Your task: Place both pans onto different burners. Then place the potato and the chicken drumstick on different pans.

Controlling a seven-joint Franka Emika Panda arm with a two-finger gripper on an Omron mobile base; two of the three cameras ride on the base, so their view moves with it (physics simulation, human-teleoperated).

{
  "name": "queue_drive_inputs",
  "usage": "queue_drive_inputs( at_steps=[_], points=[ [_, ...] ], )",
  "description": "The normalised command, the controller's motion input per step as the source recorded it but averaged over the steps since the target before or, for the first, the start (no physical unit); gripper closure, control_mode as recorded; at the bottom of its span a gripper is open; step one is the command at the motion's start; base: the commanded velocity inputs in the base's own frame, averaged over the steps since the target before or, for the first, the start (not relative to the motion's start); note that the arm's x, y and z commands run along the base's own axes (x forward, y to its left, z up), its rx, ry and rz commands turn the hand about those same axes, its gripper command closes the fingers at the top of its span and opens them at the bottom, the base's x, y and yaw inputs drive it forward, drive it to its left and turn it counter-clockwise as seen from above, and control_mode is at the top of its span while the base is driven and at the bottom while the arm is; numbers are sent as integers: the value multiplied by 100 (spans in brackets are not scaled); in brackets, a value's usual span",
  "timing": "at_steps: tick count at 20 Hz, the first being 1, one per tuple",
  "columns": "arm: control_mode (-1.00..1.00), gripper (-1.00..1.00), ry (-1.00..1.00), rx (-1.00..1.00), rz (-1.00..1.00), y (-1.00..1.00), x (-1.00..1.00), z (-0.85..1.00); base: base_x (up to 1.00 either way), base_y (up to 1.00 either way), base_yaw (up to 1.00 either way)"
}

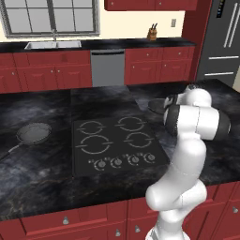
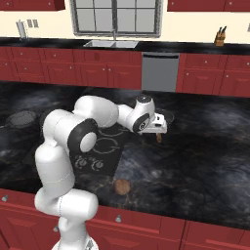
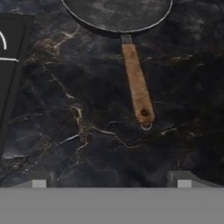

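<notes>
Wide-open tool (image 3: 111, 183) above brown pan handle (image 3: 137, 85), nothing between its fingers

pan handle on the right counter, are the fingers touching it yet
Apart. In the hand view the fingers sit at the bottom edge, spread wide, and bare counter lies between them and the end of the brown pan handle.

Bare counter (image 3: 87, 144) around pan handle (image 3: 137, 85)

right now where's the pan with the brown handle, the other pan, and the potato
pan with the brown handle (image 3: 138, 85): hand view, middle of its handle
other pan (image 1: 33, 133): left base view, centre of its dish, on the counter left of the cooktop
potato (image 2: 122, 186): right base view, its middle
</notes>
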Motion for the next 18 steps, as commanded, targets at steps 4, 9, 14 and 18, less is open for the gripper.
queue_drive_inputs(
  at_steps=[4, 9, 14, 18],
  points=[
    [-100, -100, 0, 0, 0, -23, 51, -29, 0, 0, 0],
    [-100, -100, 0, 0, 0, -20, 54, -27, 0, 0, 0],
    [-100, -100, 1, 0, 0, -11, 54, -28, 0, 0, 0],
    [-100, -100, 0, 0, 0, -9, 45, -28, 0, 0, 0]
  ],
)
